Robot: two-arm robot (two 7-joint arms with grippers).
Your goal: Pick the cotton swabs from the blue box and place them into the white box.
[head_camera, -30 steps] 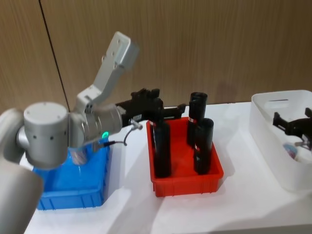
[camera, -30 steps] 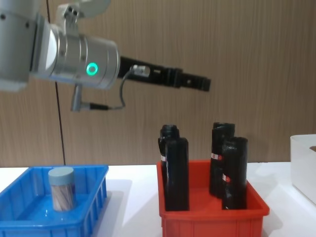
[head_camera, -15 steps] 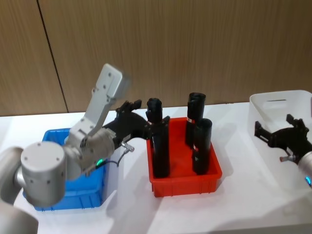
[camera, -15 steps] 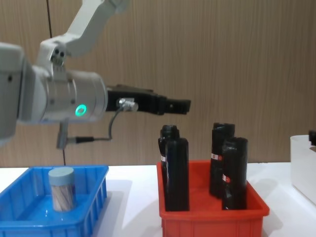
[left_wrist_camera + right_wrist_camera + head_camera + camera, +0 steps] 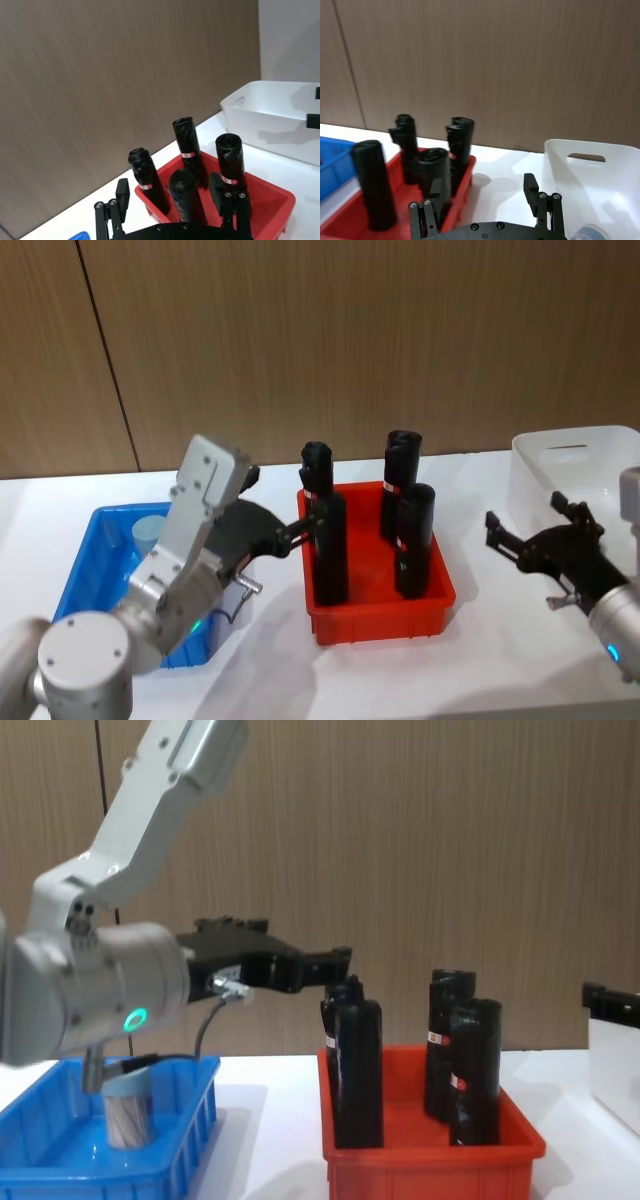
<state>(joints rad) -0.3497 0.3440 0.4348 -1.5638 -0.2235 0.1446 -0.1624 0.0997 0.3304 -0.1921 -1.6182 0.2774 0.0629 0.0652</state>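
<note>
One jar of cotton swabs (image 5: 148, 531) with a pale blue-grey lid stands in the blue box (image 5: 90, 570) at the left; in the chest view the jar (image 5: 127, 1112) is partly behind my left arm. My left gripper (image 5: 300, 530) hovers open and empty between the blue box and the red bin, above the bin's near rim (image 5: 335, 962). The white box (image 5: 575, 455) sits at the far right. My right gripper (image 5: 522, 516) is open and empty just left of it. A blue-grey lid (image 5: 592, 233) shows inside the white box (image 5: 570, 165).
A red bin (image 5: 380, 615) with several tall black bottles (image 5: 416, 540) stands between the two boxes. The left wrist view looks over the bottles (image 5: 186, 197) toward the white box (image 5: 280, 115). A wood-panelled wall runs behind the white table (image 5: 480, 660).
My left arm has drawn back and lowered, its gripper now near the blue box's right side. My right gripper has come out of the white box and moved left, empty.
</note>
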